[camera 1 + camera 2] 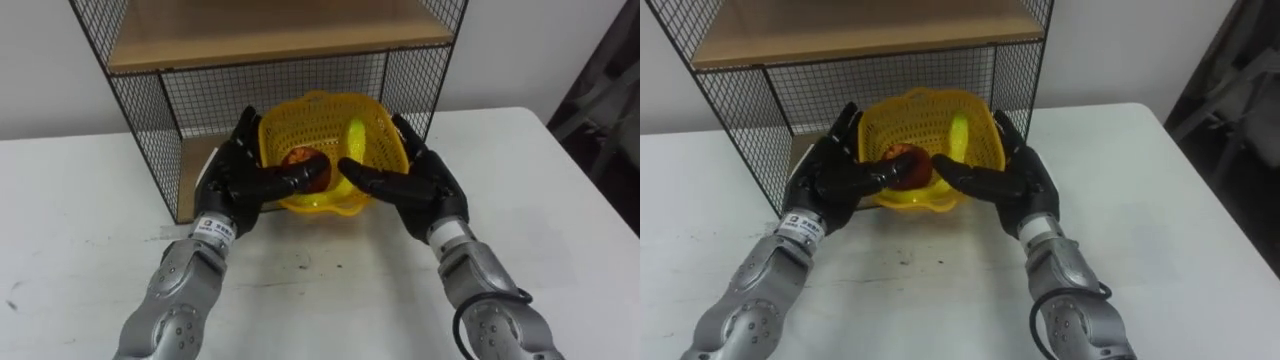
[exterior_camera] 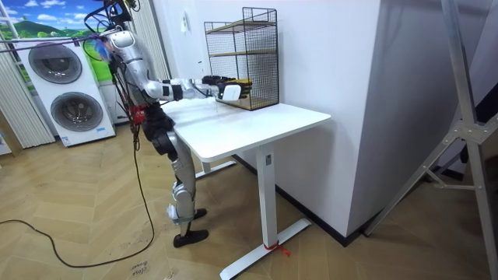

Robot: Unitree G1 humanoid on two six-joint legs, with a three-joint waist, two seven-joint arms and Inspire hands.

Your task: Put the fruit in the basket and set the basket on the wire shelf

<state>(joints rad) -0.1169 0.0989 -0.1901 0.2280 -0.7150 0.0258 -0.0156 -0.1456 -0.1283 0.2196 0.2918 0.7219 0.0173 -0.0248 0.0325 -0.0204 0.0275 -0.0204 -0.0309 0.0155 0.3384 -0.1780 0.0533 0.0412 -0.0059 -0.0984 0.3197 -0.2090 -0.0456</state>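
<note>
1. At the white table's (image 1: 560,200) edge, I am standing with both arms reaching out toward the wire shelf (image 1: 150,110), which is sitting on the tabletop against the wall.
2. I am holding the yellow basket (image 1: 325,112) between my two hands at the open front of the shelf's lower compartment, below its wooden board (image 1: 270,40). I cannot tell whether the basket is resting on anything.
3. My left hand (image 1: 235,175) is pressing flat against the basket's left side, fingers straight, thumb stretching across the front rim.
4. My right hand (image 1: 420,180) is pressing the right side likewise, fingers straight, thumb pointing inward.
5. A reddish fruit (image 1: 305,160) and a yellow-green fruit (image 1: 355,135) are lying side by side inside the basket.
</note>
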